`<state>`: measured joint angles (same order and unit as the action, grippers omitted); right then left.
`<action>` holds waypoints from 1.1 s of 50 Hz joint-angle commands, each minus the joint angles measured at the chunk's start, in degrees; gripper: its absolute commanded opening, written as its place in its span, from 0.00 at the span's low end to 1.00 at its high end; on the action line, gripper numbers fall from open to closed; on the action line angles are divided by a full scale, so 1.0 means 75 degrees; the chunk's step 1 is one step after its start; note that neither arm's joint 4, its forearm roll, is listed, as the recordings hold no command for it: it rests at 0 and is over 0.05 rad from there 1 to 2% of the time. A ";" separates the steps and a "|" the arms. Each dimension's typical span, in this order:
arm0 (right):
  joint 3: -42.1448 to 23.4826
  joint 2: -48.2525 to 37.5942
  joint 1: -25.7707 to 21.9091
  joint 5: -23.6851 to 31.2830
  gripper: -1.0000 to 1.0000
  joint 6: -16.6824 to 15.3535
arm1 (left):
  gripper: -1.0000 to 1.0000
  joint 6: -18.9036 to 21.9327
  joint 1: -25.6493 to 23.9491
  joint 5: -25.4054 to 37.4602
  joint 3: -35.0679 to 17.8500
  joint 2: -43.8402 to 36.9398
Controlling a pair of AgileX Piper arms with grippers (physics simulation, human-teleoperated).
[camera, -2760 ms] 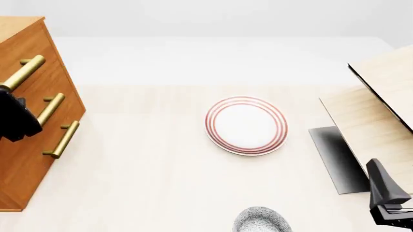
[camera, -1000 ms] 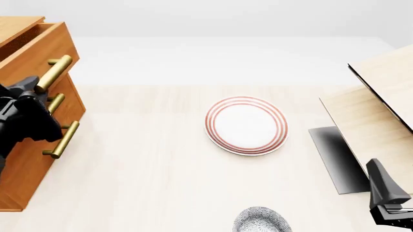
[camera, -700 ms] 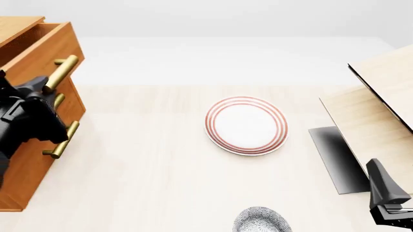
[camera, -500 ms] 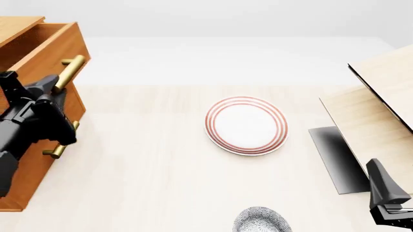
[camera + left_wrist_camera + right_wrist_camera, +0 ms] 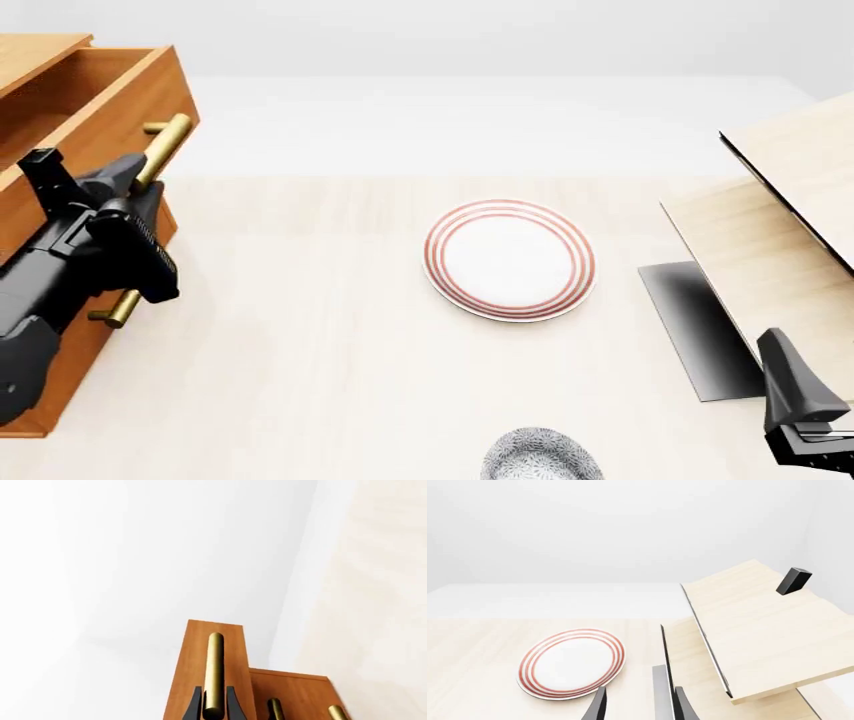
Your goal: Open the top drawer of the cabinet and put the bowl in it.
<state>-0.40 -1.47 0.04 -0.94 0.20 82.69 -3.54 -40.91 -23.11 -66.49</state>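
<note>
Gripping the top drawer [image 5: 94,95] handle (brass), left end effector [image 5: 213,707].

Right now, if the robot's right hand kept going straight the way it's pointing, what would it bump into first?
Probably the pale wood panels: in its wrist view the right hand points forward, and their near edge lies right ahead. The red-ringed plate sits off to one side, so it would likely be missed. Depth is hard to judge.

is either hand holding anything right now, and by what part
The left hand grips the top drawer by its brass bar handle, near the bar's lower end. The right hand holds nothing; the bowl sits untouched.
</note>
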 commanded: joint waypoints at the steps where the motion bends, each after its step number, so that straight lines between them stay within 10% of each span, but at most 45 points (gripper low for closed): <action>1: 0.0010 0.0043 -0.0001 0.0029 1.00 -0.0006 | 0.00 0.0004 -0.0736 0.0110 -0.0243 0.0032; 4: 0.0010 0.0043 -0.0001 0.0029 1.00 -0.0006 | 0.00 -0.0183 -0.0819 0.0553 -0.0331 0.0351; 5: 0.0010 0.0043 -0.0001 0.0029 1.00 -0.0006 | 1.00 -0.0121 -0.0813 0.0522 -0.0288 0.0414; 24: 0.0010 0.0043 -0.0001 0.0029 1.00 -0.0006 | 1.00 0.0099 -0.1608 0.1360 -0.0005 0.2105; 55: 0.0010 0.0043 -0.0001 0.0029 1.00 -0.0006 | 1.00 -0.6409 -0.1197 0.6935 -0.4101 0.2063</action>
<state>-0.40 -1.47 0.04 -0.94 0.20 49.64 -15.57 -1.43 -44.62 -49.64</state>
